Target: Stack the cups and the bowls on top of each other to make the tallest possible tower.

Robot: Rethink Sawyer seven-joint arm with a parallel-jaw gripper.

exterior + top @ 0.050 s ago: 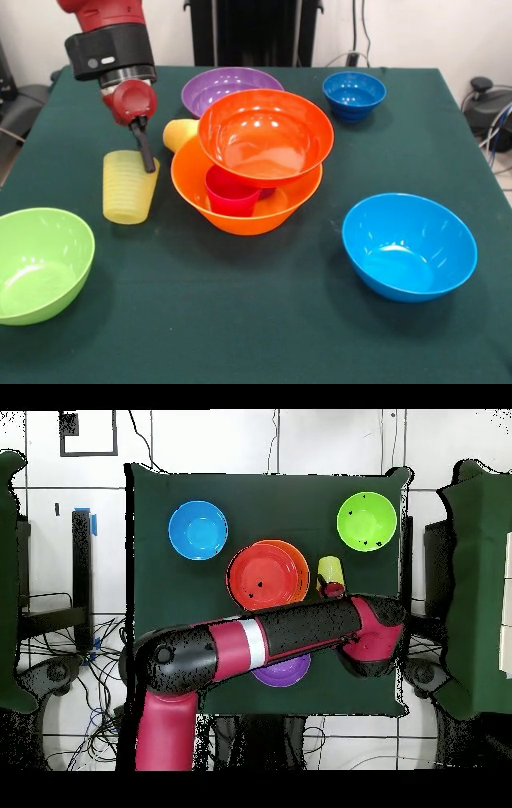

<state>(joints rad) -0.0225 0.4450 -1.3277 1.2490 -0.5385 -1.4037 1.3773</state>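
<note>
Dark green cloth (264, 320) covers the table, and behind it you see a white wall and some black equipment. Near the middle of the cloth stands the tower (252, 172): the largest orange-yellow bowl (192, 188) is the base, a red-pink cup (230, 194) sits inside it, and the red-orange bowl (266, 136) rests on top, tilted toward the front. A small orange-yellow cup (179, 133) lies on its side, touching the far left rim of the base. Behind the tower you find the purple bowl (210, 86), partly hidden, and the small dark blue bowl (354, 94) stands well apart at the far right. The light blue bowl (409, 246) is at the near right and the lime green bowl (40, 264) at the near left edge.

The gripper (147, 160) comes down at the left of the tower. One dark finger (145, 148) reaches the top rim of the ribbed pale yellow cup (128, 188), which stands upright on the cloth just beside the base bowl. You cannot tell from these views if the pincer is released or clenched on the cup. From overhead, the red and black arm (260, 639) crosses the table and hides most of the purple bowl
</note>
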